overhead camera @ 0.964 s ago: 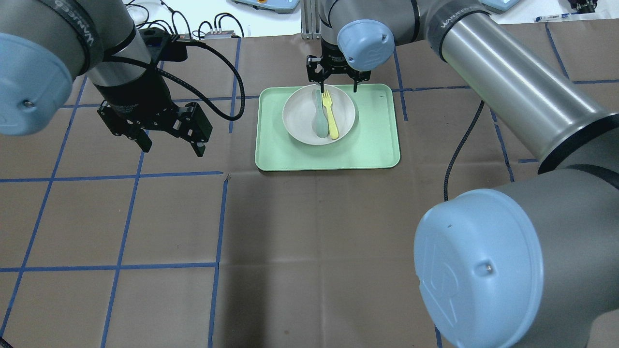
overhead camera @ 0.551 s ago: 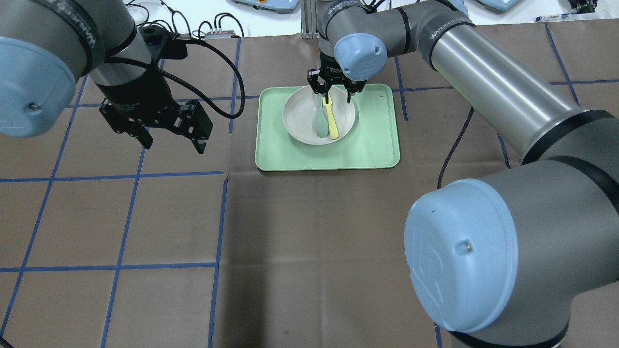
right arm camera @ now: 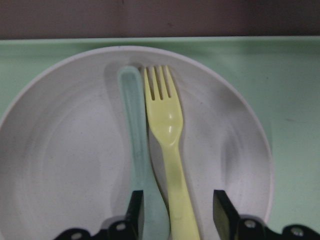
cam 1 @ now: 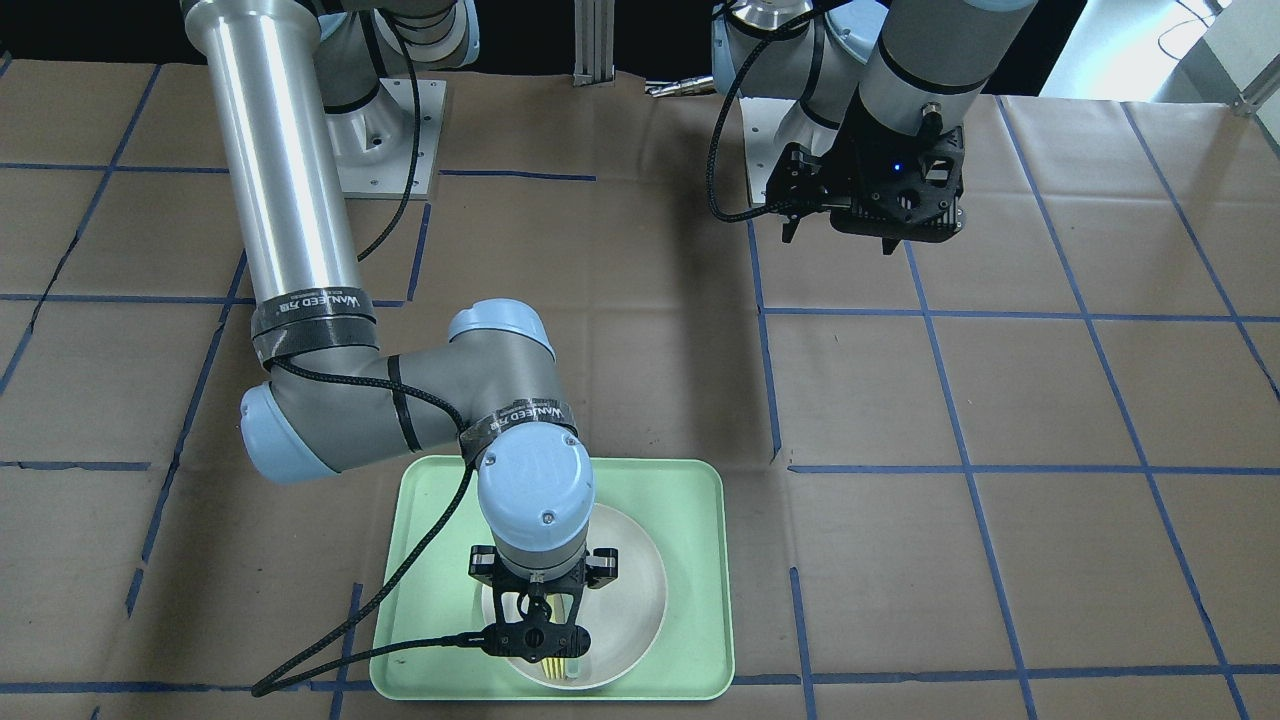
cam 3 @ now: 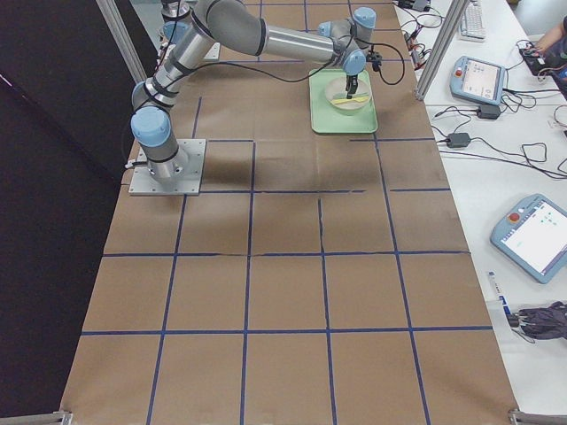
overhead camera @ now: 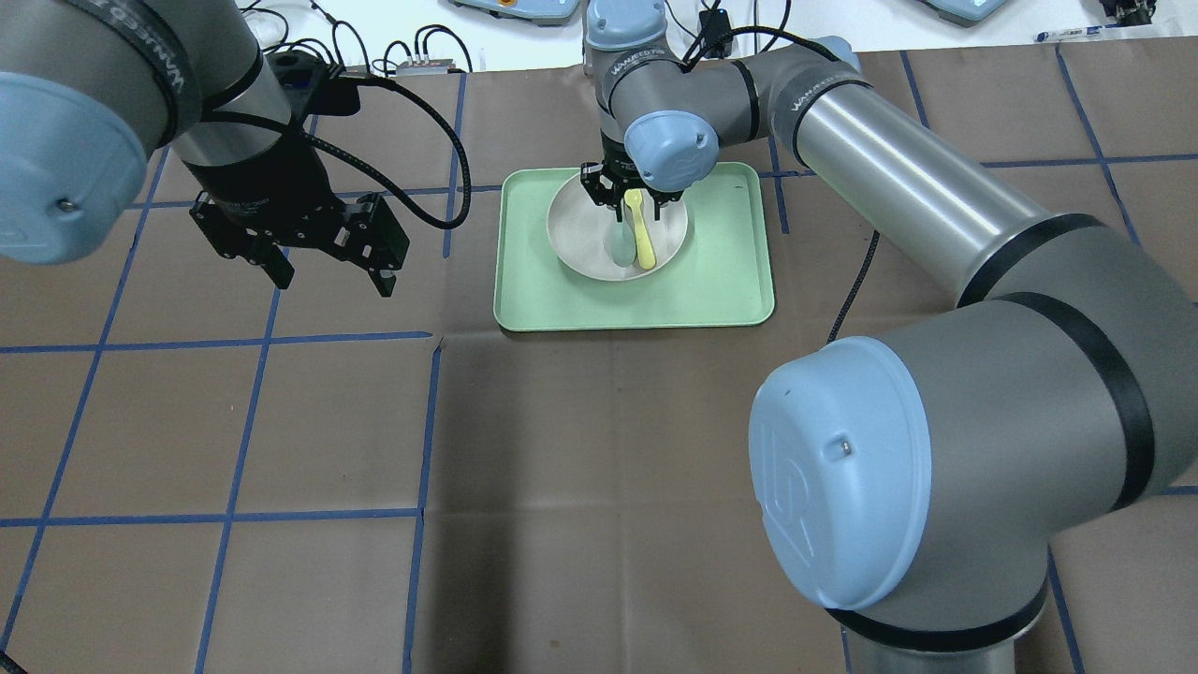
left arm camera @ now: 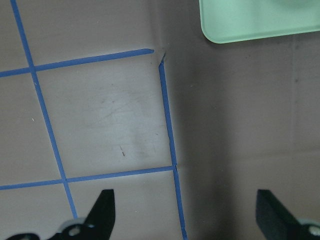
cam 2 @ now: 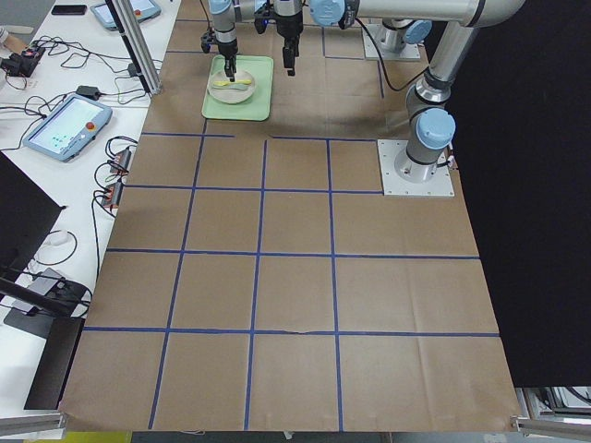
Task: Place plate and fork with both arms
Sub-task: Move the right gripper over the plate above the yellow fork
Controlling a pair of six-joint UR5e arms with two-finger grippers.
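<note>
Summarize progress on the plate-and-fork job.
Done: nothing placed; the plate sits on the tray with the fork and spoon in it. In hand: the right gripper is open, its fingers straddling both. The left gripper hangs open over the table. Left: grasping and placing fork and plate.

Brown table (overhead camera: 562, 449) with blue tape grid (overhead camera: 234, 516), light-green tray (overhead camera: 730, 281) flat on it.

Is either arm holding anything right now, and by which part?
Nothing is held. The open right tool straddles the pale-yellow plastic fork at its handle and the grey-green spoon in the round off-white plate; the open left tool hangs over the table.
</note>
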